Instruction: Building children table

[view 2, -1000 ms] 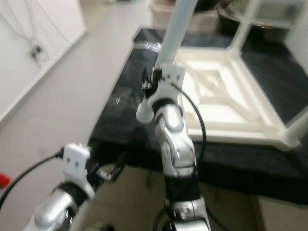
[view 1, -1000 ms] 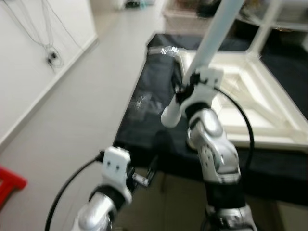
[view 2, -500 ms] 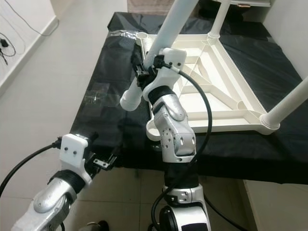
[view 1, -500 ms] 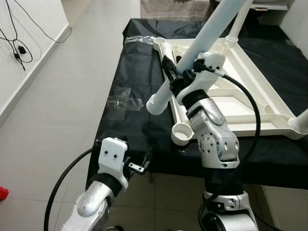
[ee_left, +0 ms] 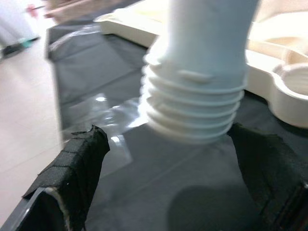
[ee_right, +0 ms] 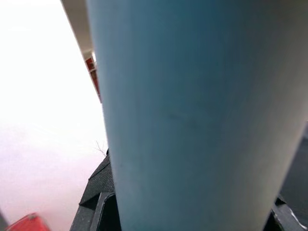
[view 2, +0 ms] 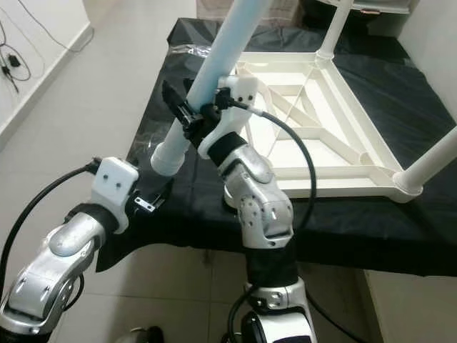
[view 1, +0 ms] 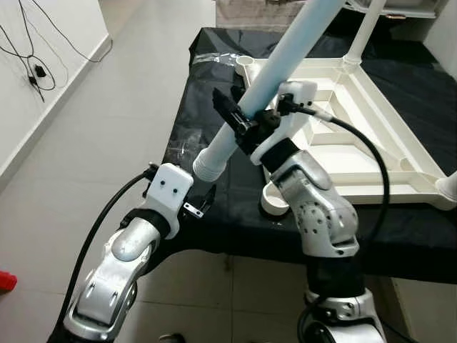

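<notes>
We hold the pale blue table leg (view 1: 275,71) slantwise above the near edge of the worktop (view 1: 200,136), its threaded end (ee_left: 192,110) pointing down towards our left side. The right gripper (view 1: 243,125) has its fingers clamped on the leg a little above that thread. The left gripper (view 1: 203,200) sits just below and beside the threaded end, its fingers (ee_left: 77,163) apart on either side of it and not touching.

The upturned white tabletop (view 2: 343,164) lies on the black-covered worktop, ribs facing up. At its near corner is an open round socket (view 1: 275,200), and nothing sits in it; a second socket at the far left corner (view 1: 245,63) also looks unfilled. Other corners already carry white legs (view 2: 435,161) standing upward.

To do this step well, we judge the leg must be brought upright over the near socket before any turning, so that the thread enters square and does not cross. The left fingers can steady the lower end while the right lowers it. A tilted entry would likely jam the thread or shift the tabletop.
</notes>
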Robot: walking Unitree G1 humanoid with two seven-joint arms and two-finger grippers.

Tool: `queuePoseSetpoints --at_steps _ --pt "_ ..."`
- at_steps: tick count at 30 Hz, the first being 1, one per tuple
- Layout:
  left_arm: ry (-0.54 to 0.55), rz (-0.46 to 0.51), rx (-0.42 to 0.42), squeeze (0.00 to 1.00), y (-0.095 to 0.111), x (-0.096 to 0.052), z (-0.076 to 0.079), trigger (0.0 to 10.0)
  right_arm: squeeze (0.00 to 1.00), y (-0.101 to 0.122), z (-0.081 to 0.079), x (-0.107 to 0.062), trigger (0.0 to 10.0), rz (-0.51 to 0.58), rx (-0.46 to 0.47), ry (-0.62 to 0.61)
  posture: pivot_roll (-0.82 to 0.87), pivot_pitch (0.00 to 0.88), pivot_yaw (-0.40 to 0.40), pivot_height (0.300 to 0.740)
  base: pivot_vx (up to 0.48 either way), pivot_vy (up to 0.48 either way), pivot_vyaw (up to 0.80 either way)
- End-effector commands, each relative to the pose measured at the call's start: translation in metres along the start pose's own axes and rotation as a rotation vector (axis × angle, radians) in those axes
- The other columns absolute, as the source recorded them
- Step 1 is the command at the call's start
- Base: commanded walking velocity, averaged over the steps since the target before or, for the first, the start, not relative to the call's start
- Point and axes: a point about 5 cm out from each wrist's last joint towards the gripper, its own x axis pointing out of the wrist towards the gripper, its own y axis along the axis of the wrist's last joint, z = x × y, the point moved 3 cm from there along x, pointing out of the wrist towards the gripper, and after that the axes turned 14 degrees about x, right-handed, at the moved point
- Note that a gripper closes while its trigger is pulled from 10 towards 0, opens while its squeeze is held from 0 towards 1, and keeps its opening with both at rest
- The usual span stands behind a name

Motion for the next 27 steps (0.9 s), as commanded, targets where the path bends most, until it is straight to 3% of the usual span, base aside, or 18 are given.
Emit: queuePoseSetpoints --at_steps 1,5,10,18,19,21,22,27 --pt "-0.026 0.006 0.026 0.00 -0.001 0.006 0.005 10.0 0.00 -0.002 -0.009 -0.002 10.0 -0.012 0.018 0.049 0.07 0.149 -0.061 0.740 0.000 0.000 0.00" --pt "-0.028 0.009 0.030 0.00 0.000 0.009 0.006 10.0 0.00 -0.003 -0.009 -0.002 10.0 -0.018 0.022 0.053 0.07 0.147 -0.059 0.740 0.000 0.000 0.00" --pt "-0.069 0.053 0.025 0.00 0.008 0.027 0.018 10.0 0.00 -0.016 -0.017 -0.005 10.0 -0.058 0.051 0.078 0.06 0.147 -0.058 0.740 0.000 0.000 0.00" --pt "-0.107 0.075 0.008 0.00 0.012 0.032 0.029 10.0 0.00 -0.023 -0.020 -0.007 10.0 -0.085 0.039 0.092 0.06 0.149 -0.057 0.740 0.000 0.000 0.00" --pt "-0.112 0.071 0.007 0.00 0.011 0.032 0.031 2.1 0.00 -0.023 -0.020 -0.007 10.0 -0.086 0.038 0.092 0.06 0.151 -0.055 0.740 0.000 0.000 0.00" --pt "-0.115 0.068 0.007 0.00 0.010 0.032 0.032 2.1 0.00 -0.023 -0.020 -0.007 10.0 -0.087 0.037 0.092 0.06 0.151 -0.055 0.740 0.000 0.000 0.00" --pt "-0.120 0.060 0.009 0.00 0.007 0.032 0.035 0.0 0.00 -0.022 -0.021 -0.007 10.0 -0.088 0.036 0.092 0.06 0.152 -0.055 0.740 0.000 0.000 0.00" --pt "-0.128 0.050 0.012 0.00 0.002 0.031 0.037 0.0 0.00 -0.021 -0.021 -0.007 10.0 -0.086 0.032 0.092 0.06 0.151 -0.057 0.740 0.000 0.000 0.00"
